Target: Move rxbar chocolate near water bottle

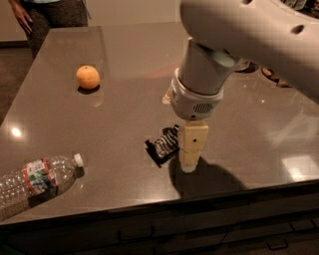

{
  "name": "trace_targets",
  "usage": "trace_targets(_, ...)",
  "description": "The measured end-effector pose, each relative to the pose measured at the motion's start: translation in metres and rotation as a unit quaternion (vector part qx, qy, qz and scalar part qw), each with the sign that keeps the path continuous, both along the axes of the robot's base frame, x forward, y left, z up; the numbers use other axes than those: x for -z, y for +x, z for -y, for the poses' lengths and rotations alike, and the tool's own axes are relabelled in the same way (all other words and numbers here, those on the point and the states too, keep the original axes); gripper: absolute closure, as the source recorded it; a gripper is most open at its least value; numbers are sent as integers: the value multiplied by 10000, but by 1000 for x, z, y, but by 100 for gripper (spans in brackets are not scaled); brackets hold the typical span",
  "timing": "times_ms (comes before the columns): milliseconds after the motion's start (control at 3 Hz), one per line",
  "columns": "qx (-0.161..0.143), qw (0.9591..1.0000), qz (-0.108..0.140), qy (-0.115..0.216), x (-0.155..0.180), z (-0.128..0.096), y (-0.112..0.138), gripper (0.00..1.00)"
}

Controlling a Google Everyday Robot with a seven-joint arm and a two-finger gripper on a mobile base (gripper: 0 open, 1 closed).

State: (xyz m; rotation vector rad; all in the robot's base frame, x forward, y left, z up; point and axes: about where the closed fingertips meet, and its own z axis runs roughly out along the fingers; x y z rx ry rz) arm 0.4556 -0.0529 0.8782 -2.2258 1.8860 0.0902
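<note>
The rxbar chocolate [163,145], a small black bar with a shiny grey middle, lies flat near the middle of the table. My gripper [189,160] points down at the bar's right end, its cream finger partly covering that end. The water bottle [35,182], clear and crinkled with a white cap and a red, green and white label, lies on its side at the front left corner, well left of the bar.
An orange [87,77] sits at the back left of the grey table [114,109]. A person [52,12] stands behind the table's far left corner. The table's front edge runs just below the gripper. My arm hides the back right.
</note>
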Motion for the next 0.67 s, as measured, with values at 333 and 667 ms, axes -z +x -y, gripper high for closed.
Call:
trace_targets(333,-56,9999,-40,-88,7,-8,5,0)
trace_targets(667,-124,9997,-145,-167,19,-18,4,0)
